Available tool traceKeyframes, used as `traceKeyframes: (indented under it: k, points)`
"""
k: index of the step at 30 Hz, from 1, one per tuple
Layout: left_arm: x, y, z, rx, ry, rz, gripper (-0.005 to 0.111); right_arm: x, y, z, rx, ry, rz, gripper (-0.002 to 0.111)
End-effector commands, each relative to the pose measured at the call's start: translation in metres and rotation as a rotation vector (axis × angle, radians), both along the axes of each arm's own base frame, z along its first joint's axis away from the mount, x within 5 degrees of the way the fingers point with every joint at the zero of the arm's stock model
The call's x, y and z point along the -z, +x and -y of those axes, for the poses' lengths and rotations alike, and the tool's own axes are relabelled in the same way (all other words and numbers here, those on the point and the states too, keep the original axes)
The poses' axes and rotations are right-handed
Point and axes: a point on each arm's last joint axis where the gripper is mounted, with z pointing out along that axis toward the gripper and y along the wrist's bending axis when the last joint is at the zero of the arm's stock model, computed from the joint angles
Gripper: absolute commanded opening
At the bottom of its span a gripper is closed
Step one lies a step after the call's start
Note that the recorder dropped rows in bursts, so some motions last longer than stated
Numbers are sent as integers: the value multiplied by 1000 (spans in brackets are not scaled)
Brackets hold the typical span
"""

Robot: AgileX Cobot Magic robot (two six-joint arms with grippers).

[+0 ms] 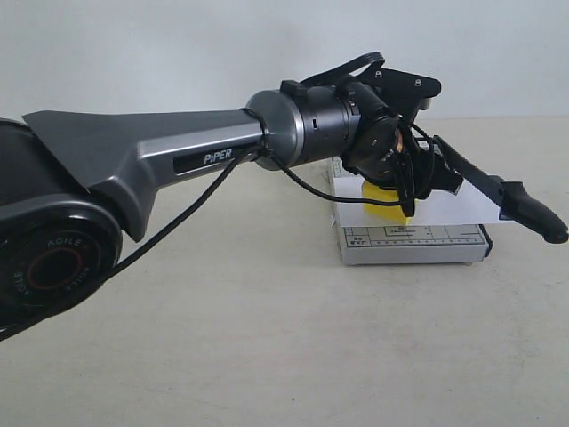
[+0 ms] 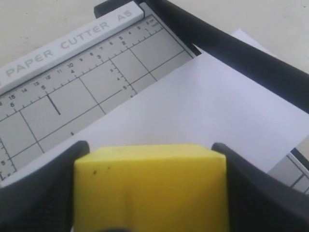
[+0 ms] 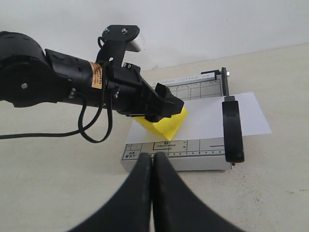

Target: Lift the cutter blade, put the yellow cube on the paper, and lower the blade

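Your left gripper (image 2: 149, 154) has its fingers spread wide and pressed on two opposite faces of the yellow cube (image 2: 149, 198). It carries the cube low over the paper (image 2: 207, 101), toward 9 o'clock of the sheet's middle in the exterior view. You cannot tell whether the cube's underside already touches the sheet. If you let go while it hangs above or tilted, it may tip or roll off the cutter base (image 1: 409, 242). If one finger sticks as you pull away, it may drag the loose paper askew. The cutter blade (image 1: 484, 182) stands raised at the cube's 3 o'clock, close to the wrist and its slack cable. A careless retreat could knock the blade down early. Your right gripper (image 3: 152, 193) is closed with nothing in it, well apart.
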Motion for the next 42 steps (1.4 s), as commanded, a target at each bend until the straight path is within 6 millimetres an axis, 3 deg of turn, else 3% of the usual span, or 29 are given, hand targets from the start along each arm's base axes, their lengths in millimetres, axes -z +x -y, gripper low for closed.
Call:
traceKeyframes:
  k: [1,3,5,12,15,20,27,35,39,42]
  points:
    - [-3,2,5,8,-65,30,48,0,0,0,0,-2,12,0]
    - [-6,3,8,18,-94,52,63,-1,0,0,1,-1,16,0]
    - [-8,4,9,27,-119,75,69,-1,0,0,1,0,18,0]
    - [-7,5,7,24,-95,69,69,-1,0,0,1,0,18,0]
    - [-29,4,4,37,-91,116,69,-1,0,0,0,-1,15,0]
    - [-93,-13,-18,5,-36,70,67,-1,0,0,1,-2,17,0]
    - [-137,-33,-42,25,-28,111,67,-1,0,0,1,-2,17,0]
    - [-160,-77,-87,39,-86,150,63,-1,0,0,0,-2,16,0]
    - [-165,-112,-120,56,-176,180,63,0,0,0,-1,-3,12,0]
    - [-159,-143,-149,70,-248,191,63,0,0,0,-2,-8,14,0]
